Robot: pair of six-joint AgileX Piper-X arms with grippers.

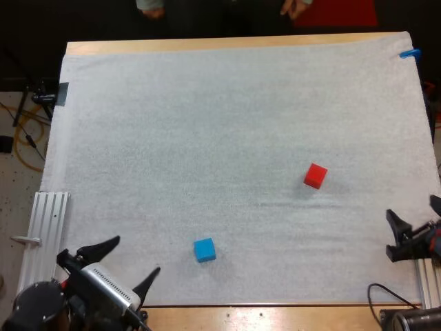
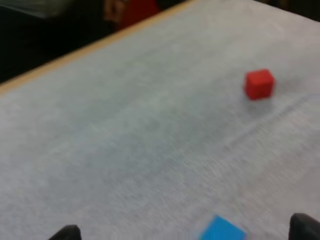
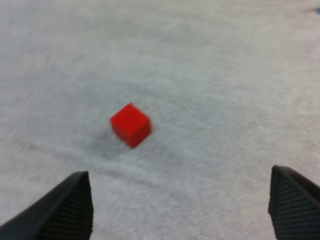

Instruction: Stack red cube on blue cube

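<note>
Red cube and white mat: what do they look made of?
The red cube looks like plastic or painted wood with a matte finish: even colour, crisp edges, no glare. I can't tell which. The mat looks like soft white fabric, with a fuzzy nap and faint ripples.

A robotics laboratory is indicated. A wooden table (image 1: pixel 275 318) is covered by a white textured mat (image 1: pixel 207 138), and ribbed aluminium mounting rails (image 1: pixel 48 221) are set at its near corners. Two-fingered black grippers, the left gripper (image 1: pixel 136 255) and the right gripper (image 1: pixel 413 209), are held over the mat. Loose yellow and black cables (image 1: pixel 27 148) are trailed across a speckled floor (image 1: pixel 10 203), and a person's hand (image 1: pixel 295 7) is seen beyond the far edge.
</note>
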